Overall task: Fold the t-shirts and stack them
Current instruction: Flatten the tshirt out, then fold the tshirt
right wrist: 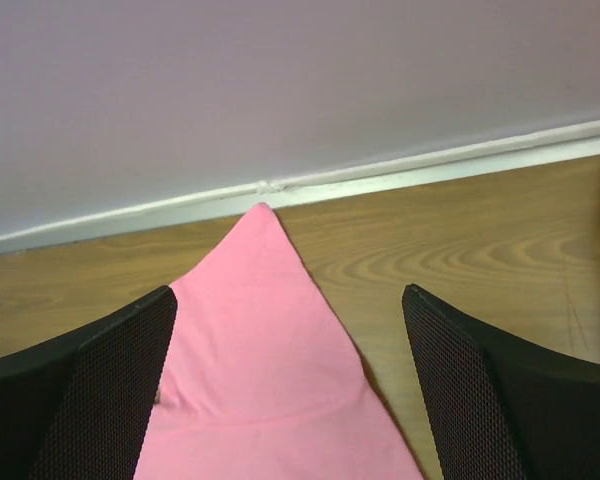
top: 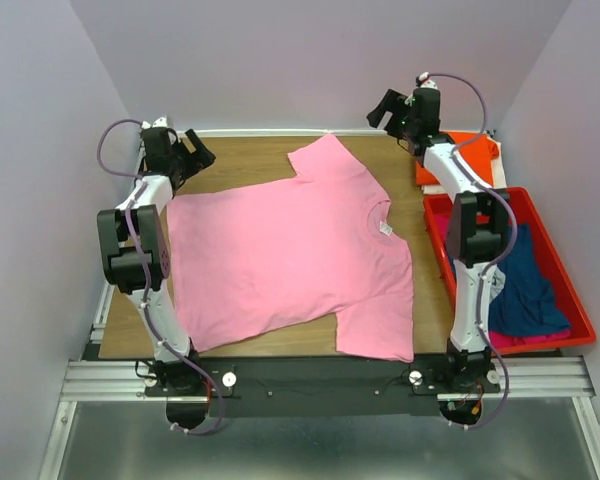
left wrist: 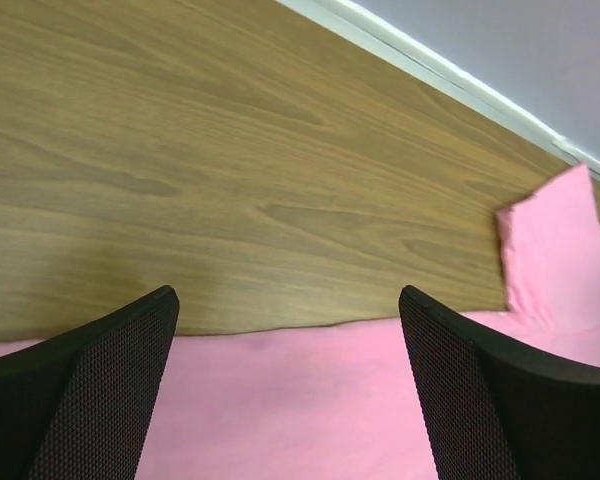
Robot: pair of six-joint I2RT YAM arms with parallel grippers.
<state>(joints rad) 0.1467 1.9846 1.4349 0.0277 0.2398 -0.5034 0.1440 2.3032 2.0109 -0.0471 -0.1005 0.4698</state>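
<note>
Pink tee [top: 290, 250] lies spread face up across the middle of the counter [top: 245, 165], collar toward the right arm and hem toward the left arm. One sleeve points to the far edge and the other to the near edge. This flat, opened layout is, in all likelihood, the starting pose for a fold, since every edge is within reach and there are no heavy wrinkles.

Orange tee [top: 460, 150] sits at the far right corner, just beyond the bin [top: 570, 300]. It looks already folded and probably marks the stacking spot. Navy tee [top: 525, 285] and magenta tee [top: 525, 342] lie crumpled in the bin, judged to be waiting their turn.

Left hand [left wrist: 288, 300] is poised at the far left corner, over the hem. Its fingers [left wrist: 110, 380] are spread wide with only cloth edge and bare wood between them, and they grip nothing. The tips do not touch the fabric.

Right hand [right wrist: 288, 295] is poised at the far edge, to the right of the tip of the far sleeve, near the wall. It is also spread wide and holds nothing.

Both hands stand at the far side of the pink tee, a placement that suits pinching the far hem corner and the far sleeve together. No fold has been made in it yet.
</note>
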